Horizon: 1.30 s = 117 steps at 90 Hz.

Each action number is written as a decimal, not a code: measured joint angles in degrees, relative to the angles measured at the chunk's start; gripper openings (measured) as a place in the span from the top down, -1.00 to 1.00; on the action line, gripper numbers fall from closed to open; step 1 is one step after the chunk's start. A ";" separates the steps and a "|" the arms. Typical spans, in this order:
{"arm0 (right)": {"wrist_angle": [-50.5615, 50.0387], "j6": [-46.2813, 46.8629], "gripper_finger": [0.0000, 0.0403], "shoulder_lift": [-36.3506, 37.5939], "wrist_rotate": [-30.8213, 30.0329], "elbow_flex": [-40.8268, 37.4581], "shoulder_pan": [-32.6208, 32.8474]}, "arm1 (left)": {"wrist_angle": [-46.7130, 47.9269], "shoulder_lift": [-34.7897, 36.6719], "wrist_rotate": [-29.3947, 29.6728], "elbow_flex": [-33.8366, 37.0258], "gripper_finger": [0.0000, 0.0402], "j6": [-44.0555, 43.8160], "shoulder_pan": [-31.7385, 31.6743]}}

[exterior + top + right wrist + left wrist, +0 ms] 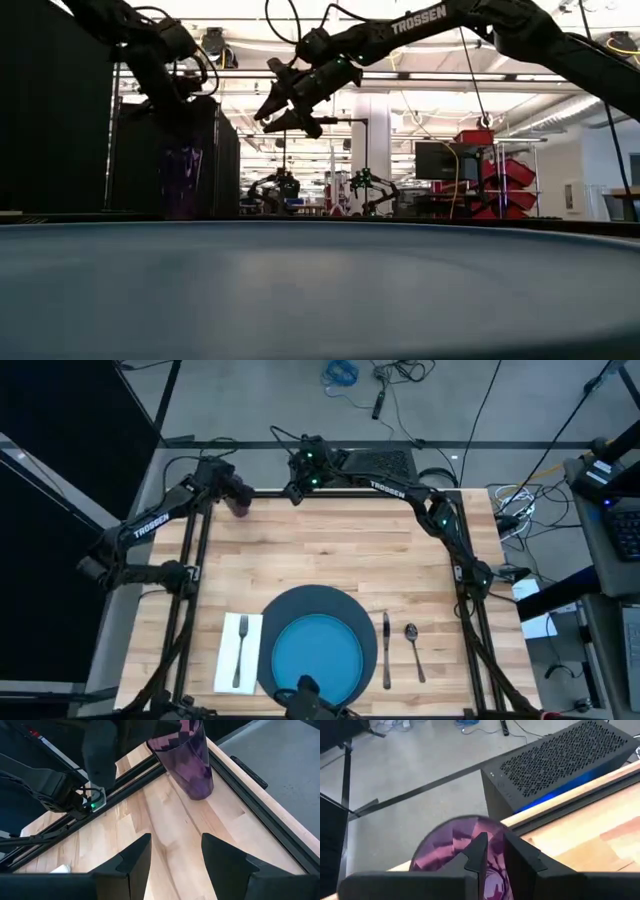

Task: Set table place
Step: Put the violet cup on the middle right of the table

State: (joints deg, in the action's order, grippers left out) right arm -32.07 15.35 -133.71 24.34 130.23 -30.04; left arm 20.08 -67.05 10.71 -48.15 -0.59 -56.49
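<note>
The left gripper's fingers were clamped narrowly on the rim of the purple cup, one finger inside and one outside the wall. The cup stood on the worktop near its far left corner, just inside the black frame bar; in the high view it showed as a small dark purple shape at the end of the left arm. Beyond the worktop edge stood a black perforated computer case on the floor.

The right gripper hovered above the far edge of the worktop, its fingers spread wide and holding nothing, pointed toward the cup.

At the near edge lay the rest of the table place: a dark slate-blue round mat with a bright blue plate on it. To its left a white napkin carried a fork. To the right of the mat lay a knife, and beside that a spoon, all on the bare wood.
</note>
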 joint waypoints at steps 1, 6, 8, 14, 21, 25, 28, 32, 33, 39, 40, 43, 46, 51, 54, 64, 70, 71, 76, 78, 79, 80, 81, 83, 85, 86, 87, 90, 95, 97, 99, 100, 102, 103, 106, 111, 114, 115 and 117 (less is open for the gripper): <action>-0.03 -0.01 0.21 0.00 0.00 0.00 0.00 | 0.10 0.00 -0.01 -0.14 0.77 0.03 0.00; -0.45 -0.40 0.21 0.00 0.00 0.00 -0.02 | 1.85 0.16 -0.48 -1.17 0.77 0.75 0.00; -0.76 -0.69 0.21 0.00 0.02 0.00 -0.02 | 3.07 0.36 -1.14 -1.73 0.77 1.18 0.00; -1.90 -1.41 0.21 0.00 0.00 0.00 -0.08 | 7.94 1.03 -3.49 -3.91 0.77 2.86 0.16; -2.89 -1.53 0.21 0.00 0.28 0.00 -0.42 | 14.06 1.44 -4.41 -6.79 0.77 5.52 0.87; -3.18 -1.53 0.21 0.00 1.26 0.00 -0.78 | 17.20 1.46 -4.51 -8.29 0.77 6.01 1.25; -3.31 -1.49 0.21 0.00 1.92 0.00 -1.08 | 18.80 1.46 -4.68 -9.19 0.76 6.39 1.41; -3.56 -1.42 0.21 0.00 2.64 0.00 -1.38 | 20.16 1.46 -4.75 -10.29 0.76 7.97 1.65; -3.67 -1.39 0.21 0.00 2.72 0.00 -1.47 | 20.35 1.46 -4.75 -10.51 0.76 8.44 1.74; -4.38 -1.36 0.21 0.00 2.84 0.00 -1.57 | 21.45 1.51 -4.80 -11.58 0.76 10.16 2.17; -4.56 -1.36 0.21 0.00 2.84 0.00 -1.57 | 21.50 1.51 -4.85 -11.65 0.76 10.28 2.23; -5.12 -1.36 0.21 0.00 2.88 0.00 -1.57 | 21.56 1.51 -5.14 -11.78 0.76 10.67 2.30; -5.56 -1.45 0.20 0.00 2.99 0.00 -1.48 | 21.58 1.51 -5.85 -11.80 0.75 10.85 2.32; -6.04 -1.50 0.19 0.00 3.04 0.00 -1.25 | 21.78 1.43 -7.45 -11.80 0.73 9.94 2.32; -6.24 -1.64 0.19 0.00 3.06 0.00 -1.10 | 21.82 1.34 -8.35 -11.80 0.70 9.18 2.25; -6.18 -2.07 0.14 0.00 3.04 0.00 -0.81 | 23.03 0.27 -9.10 -11.80 0.57 8.57 2.05; -5.96 -2.10 0.12 0.09 2.98 0.00 -0.80 | 22.98 -0.59 -7.60 -11.80 0.48 8.56 2.12; -5.94 -2.09 0.12 0.09 2.96 0.00 -0.81 | 22.96 -0.77 -7.27 -11.80 0.46 8.56 2.12; -6.19 -1.95 0.10 0.11 2.85 0.29 -0.81 | 22.94 -1.86 -5.86 -11.80 0.38 8.51 2.08; -6.27 -1.85 0.10 0.11 2.84 0.37 -0.81 | 22.97 -2.31 -5.61 -11.80 0.35 8.47 2.08; -6.27 -1.81 0.10 0.11 2.84 0.38 -0.81 | 23.01 -2.53 -5.53 -11.80 0.33 8.46 2.10; -6.27 -1.74 0.10 0.13 2.84 0.41 -0.81 | 23.07 -2.76 -5.50 -11.80 0.32 8.46 2.11; -6.27 -1.70 0.09 0.16 2.84 0.42 -0.81 | 23.14 -3.00 -5.46 -11.80 0.31 8.45 2.14; -6.27 -1.66 0.09 0.20 2.84 0.42 -0.81 | 23.27 -3.43 -5.32 -11.80 0.28 8.45 2.23; -6.27 -1.66 0.09 0.22 2.84 0.42 -0.81 | 23.36 -3.78 -5.21 -11.80 0.26 8.45 2.31; -6.27 -1.66 0.09 0.22 2.85 0.42 -0.81 | 23.39 -3.97 -5.15 -11.80 0.25 8.46 2.37; -6.27 -1.66 0.09 0.22 2.86 0.42 -0.81 | 23.40 -4.19 -5.04 -11.80 0.24 8.47 2.42; -6.29 -1.66 0.09 0.22 2.86 0.42 -0.81 | 23.38 -4.65 -4.18 -11.80 0.22 8.51 2.62; -6.34 -1.66 0.09 0.22 2.86 0.42 -0.81 | 23.38 -5.47 -2.63 -11.80 0.19 8.67 2.82; -6.32 -1.66 0.09 0.22 2.86 0.42 -0.81 | 23.39 -5.80 -2.10 -11.80 0.19 8.67 2.95; -6.32 -1.66 0.09 0.22 2.86 0.42 -0.81 | 23.39 -6.17 -1.88 -11.80 0.18 8.66 3.02; -6.32 -1.66 0.09 0.22 2.86 0.42 -0.81 | 23.40 -6.33 -1.85 -11.80 0.18 8.65 3.04; -6.32 -1.66 0.09 0.22 2.86 0.42 -0.81 | 23.49 -6.63 -1.85 -11.80 0.18 8.62 3.09; -6.32 -1.66 0.09 0.22 2.86 0.42 -0.81 | 23.57 -6.78 -1.83 -11.80 0.18 8.59 3.13; -6.32 -1.68 0.09 0.22 2.86 0.42 -0.83 | 23.82 -7.21 -1.81 -11.80 0.18 8.58 3.25; -6.32 -1.68 0.09 0.22 2.91 0.42 -0.99 | 24.23 -8.22 -1.69 -11.80 0.18 8.59 3.30; -6.32 -1.68 0.09 0.22 2.91 0.42 -1.10 | 24.48 -8.99 -1.65 -11.80 0.18 8.58 3.32; -6.32 -1.68 0.09 0.24 2.91 0.42 -1.13 | 24.52 -9.30 -1.65 -11.80 0.18 8.58 3.33; -6.32 -1.68 0.09 0.24 2.89 0.42 -1.22 | 24.59 -9.94 -1.64 -11.80 0.18 8.58 3.34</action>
State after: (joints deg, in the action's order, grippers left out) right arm -38.39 13.67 -133.47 27.23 130.65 -31.26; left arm 44.67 -76.99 9.07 -59.94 7.99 -53.15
